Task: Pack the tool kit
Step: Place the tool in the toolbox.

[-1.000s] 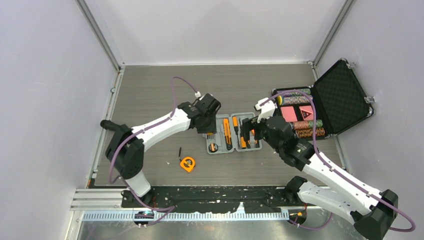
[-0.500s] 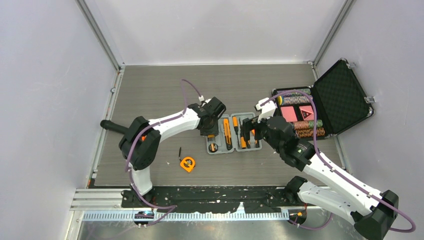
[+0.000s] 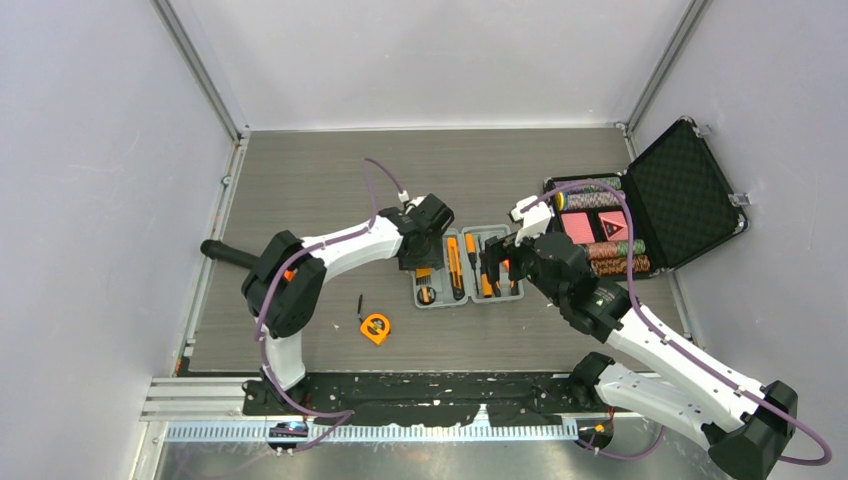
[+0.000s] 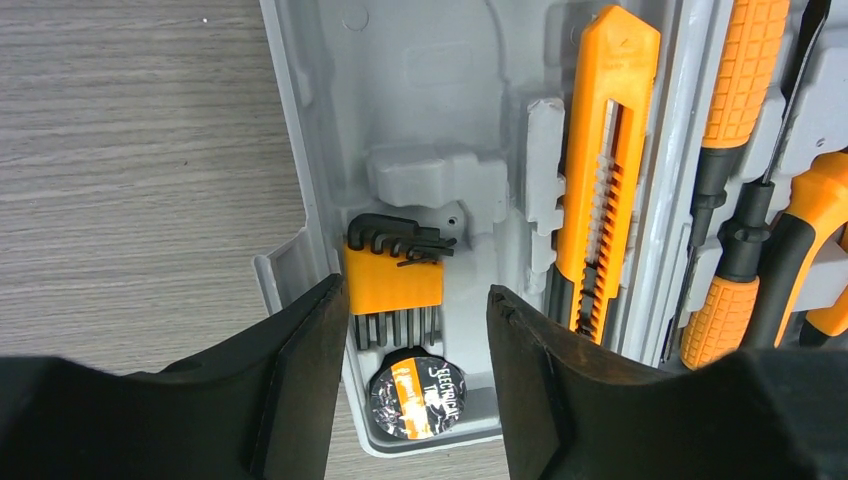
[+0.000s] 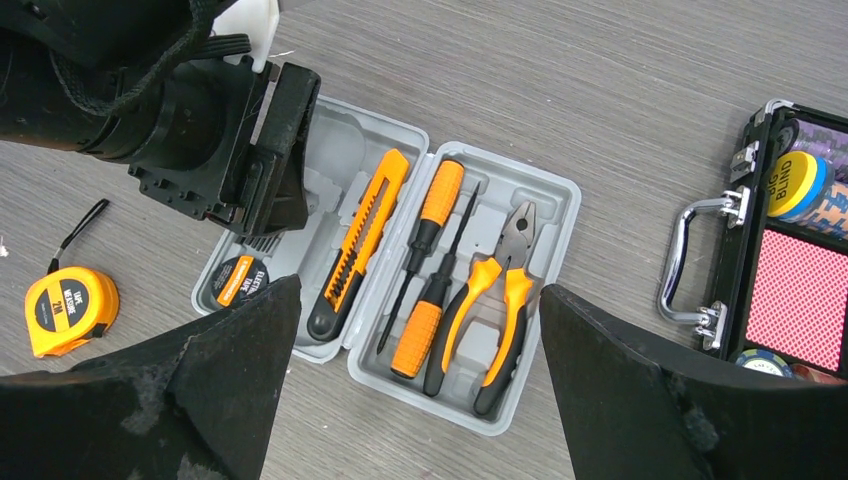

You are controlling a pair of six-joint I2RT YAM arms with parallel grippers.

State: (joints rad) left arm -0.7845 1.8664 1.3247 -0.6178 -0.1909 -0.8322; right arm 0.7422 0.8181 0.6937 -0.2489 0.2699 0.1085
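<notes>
Left claw (image 4: 418, 290) is down low over the left half of the open grey case (image 4: 420, 90), its jaws spread. The orange holder of hex keys (image 4: 385, 300) sits in its slot right between the fingertips. The left finger (image 4: 300, 380) is just against the holder's edge and the other stands clear, so nothing is pinched. A tape roll (image 4: 415, 398) is nested just under the claw, and the knife (image 4: 600, 170) lies in the next slot to the claw's right.

Right claw (image 5: 418, 292) hovers higher, spread wide and holding nothing. Straight below it are the two screwdrivers (image 5: 430, 250) and the pliers (image 5: 495, 300), all seated in the case's right half. The tape measure (image 5: 70, 308) lies out on the tabletop (image 5: 600, 80), well off to this claw's left and outside the case. The chip case (image 5: 800, 290) stands open off to its right.
</notes>
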